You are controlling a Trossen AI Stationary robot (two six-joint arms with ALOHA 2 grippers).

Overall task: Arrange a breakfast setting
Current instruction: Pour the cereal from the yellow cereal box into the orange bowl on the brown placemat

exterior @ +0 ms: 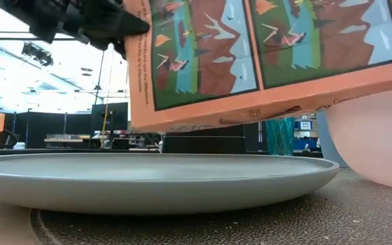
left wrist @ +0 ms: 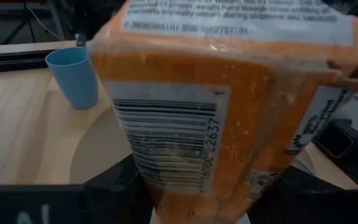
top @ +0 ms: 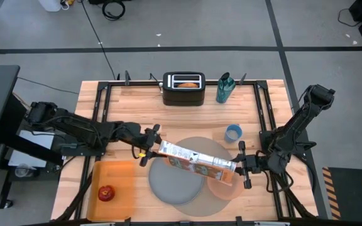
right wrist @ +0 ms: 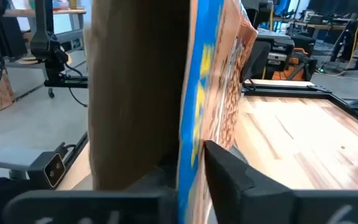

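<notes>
An orange cereal box (top: 197, 160) hangs lengthwise between my two grippers, over the big round grey mat (top: 197, 143) and the grey-blue plate (top: 175, 187). My left gripper (top: 151, 149) is shut on its left end, my right gripper (top: 239, 166) on its right end. The translucent pink bowl (top: 226, 187) sits on the mat's right edge, below the box's right end. The small blue cup (top: 233, 133) stands just beyond the mat. The red apple (top: 106, 193) lies on the orange tray (top: 121, 172). The spoon is not in view. My left gripper pinches the box's barcode end (left wrist: 151, 177) between its two fingers (left wrist: 114, 186), coming level from the table's left. The box is lifted clear of the plate (exterior: 155, 180). My right gripper holds the box's opposite end from the table's right. One finger (right wrist: 229, 171) lies on the printed face (right wrist: 197, 134). Brown cardboard (right wrist: 135, 93) hides the other finger.
The black toaster (top: 183, 89) stands at the far edge with something brown in its slot; a green bottle (top: 225, 88) is beside it. Bare wood lies between the toaster and the mat. Black frame rails (top: 266, 113) run along the table's sides.
</notes>
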